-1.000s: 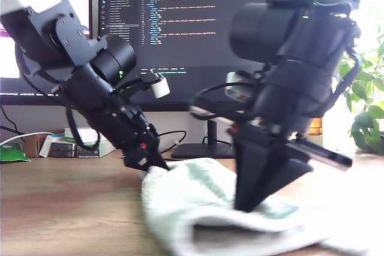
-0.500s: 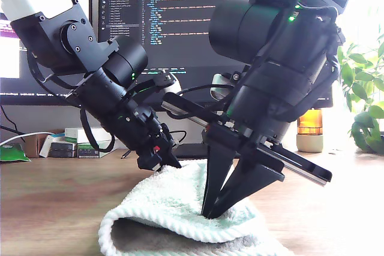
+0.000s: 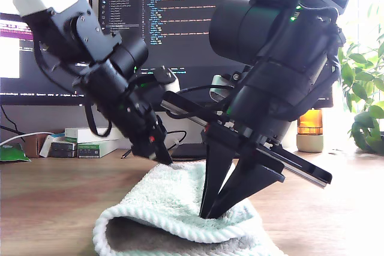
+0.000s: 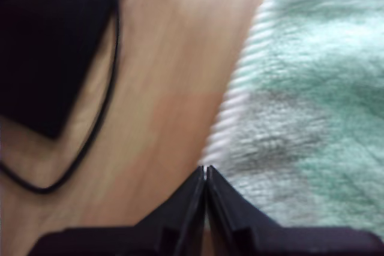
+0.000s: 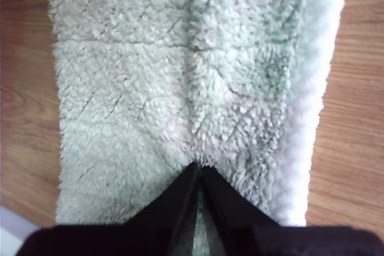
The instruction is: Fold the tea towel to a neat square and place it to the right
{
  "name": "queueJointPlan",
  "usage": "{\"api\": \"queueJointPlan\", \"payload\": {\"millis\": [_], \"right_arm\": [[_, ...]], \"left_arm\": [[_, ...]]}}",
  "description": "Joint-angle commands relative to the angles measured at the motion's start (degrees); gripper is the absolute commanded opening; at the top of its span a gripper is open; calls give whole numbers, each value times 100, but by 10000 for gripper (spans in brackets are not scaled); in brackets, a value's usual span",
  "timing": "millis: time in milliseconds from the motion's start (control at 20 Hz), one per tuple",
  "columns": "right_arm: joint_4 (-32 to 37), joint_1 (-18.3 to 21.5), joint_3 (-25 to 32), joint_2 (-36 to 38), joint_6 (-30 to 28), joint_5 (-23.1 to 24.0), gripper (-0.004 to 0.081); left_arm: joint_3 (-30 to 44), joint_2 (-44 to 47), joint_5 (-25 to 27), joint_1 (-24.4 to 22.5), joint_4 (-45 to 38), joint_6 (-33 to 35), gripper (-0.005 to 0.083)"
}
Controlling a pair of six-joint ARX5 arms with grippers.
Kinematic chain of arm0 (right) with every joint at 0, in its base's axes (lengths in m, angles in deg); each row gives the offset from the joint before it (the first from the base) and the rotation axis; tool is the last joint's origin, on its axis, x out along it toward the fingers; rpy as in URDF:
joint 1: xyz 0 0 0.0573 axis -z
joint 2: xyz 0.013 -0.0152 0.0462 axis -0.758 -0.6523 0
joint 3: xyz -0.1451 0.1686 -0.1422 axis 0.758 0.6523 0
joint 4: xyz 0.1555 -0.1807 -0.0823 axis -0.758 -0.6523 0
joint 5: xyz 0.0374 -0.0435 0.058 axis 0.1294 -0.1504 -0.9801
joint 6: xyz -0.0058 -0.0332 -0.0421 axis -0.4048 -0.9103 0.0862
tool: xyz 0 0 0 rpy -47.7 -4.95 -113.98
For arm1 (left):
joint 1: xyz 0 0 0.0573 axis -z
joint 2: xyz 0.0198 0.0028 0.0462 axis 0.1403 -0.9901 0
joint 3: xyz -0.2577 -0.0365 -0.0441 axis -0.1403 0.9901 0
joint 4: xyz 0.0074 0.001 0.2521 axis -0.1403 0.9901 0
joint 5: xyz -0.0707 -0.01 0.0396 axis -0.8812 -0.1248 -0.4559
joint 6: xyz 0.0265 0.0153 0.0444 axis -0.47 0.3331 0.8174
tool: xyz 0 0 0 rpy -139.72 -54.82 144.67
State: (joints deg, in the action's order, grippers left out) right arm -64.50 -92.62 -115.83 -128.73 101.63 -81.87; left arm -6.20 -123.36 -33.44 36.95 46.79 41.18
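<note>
A monitor [image 3: 180,28] full of code glows behind the wooden desk [image 3: 48,208], with a leafy plant [image 3: 363,100] at the exterior view's right.

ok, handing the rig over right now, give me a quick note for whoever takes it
My first gripper: shut, holding nothing, tips at the towel's ribbed hem.
My second gripper: jaws together, tips pressed into the pile mid-towel; whether cloth is pinched I cannot tell.
Towel: on the wooden desk, doubled over, with the open end facing the exterior camera.
Done: at least one fold.
Left: finish folding to a neat square, then set it to the right.
</note>
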Motion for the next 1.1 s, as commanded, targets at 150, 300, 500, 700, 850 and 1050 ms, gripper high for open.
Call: {"api": "queueJointPlan", "payload": {"millis": [150, 300, 500, 700, 850, 1050], "right_arm": [[20, -90, 177, -177, -33, -76, 23], [22, -90, 83, -136, -249, -133, 22], [2, -79, 79, 70, -358, -22, 17], [48, -79, 79, 365, -542, 345, 17], [188, -74, 79, 608, -710, 435, 17], [149, -74, 79, 933, -1246, 496, 15]], "left_arm": [[-37, 315, -9, 9, 323, 20, -21], [-37, 684, -11, -17, 664, -44, -21], [-37, 1082, -57, -131, 815, -186, -21], [-37, 1349, -184, -254, 970, -249, -21], [-37, 1534, -208, -280, 1005, -376, -21], [-37, 1893, -483, -286, 1263, -632, -21]]}}
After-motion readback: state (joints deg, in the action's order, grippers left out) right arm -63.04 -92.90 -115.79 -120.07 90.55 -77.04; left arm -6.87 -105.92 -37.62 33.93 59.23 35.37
